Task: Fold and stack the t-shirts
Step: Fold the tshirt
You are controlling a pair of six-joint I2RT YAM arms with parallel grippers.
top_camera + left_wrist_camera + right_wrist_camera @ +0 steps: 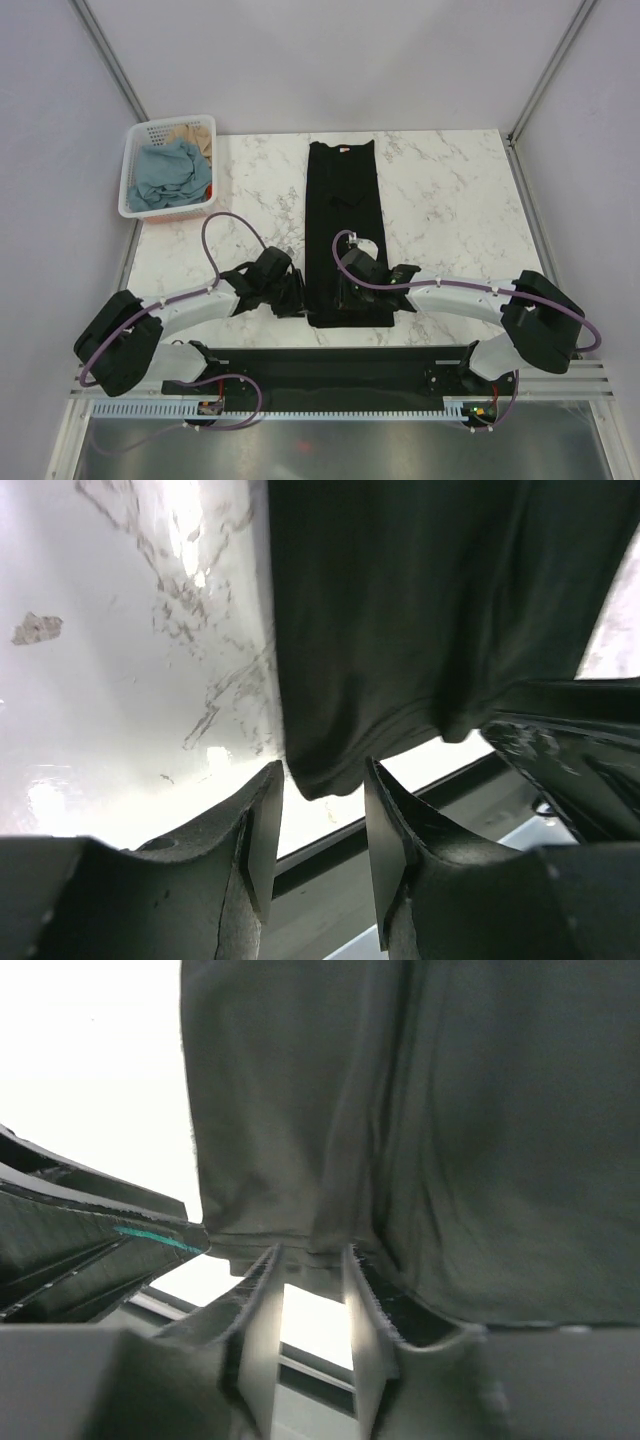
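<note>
Marble-patterned tabletop (450, 190), pale plain walls around it. Black t-shirt (343, 200) lies flat as a long narrow strip that runs straight away from both pincers: near hem at their tips, collar at the end farthest from them.

Left pincer (322, 770): low over the table at the strip's near left corner. Its fingers (262, 830) stand moderately apart with nothing clamped. The hem corner droops just ahead of the gap; bare marble lies to the pincer's left.

Right pincer (307, 1260): on the near hem, just right of the left pincer. Its fingers (262, 1305) show a narrow gap, and bright table is visible between them. The stitched hem edge lies across the tips and is not pinched; contact with the pads cannot be told.

White slotted basket (130, 175): well beyond the left pincer and off to its left. It holds a crumpled dusty blue t-shirt (165, 175), with a tan t-shirt (195, 135) behind it
</note>
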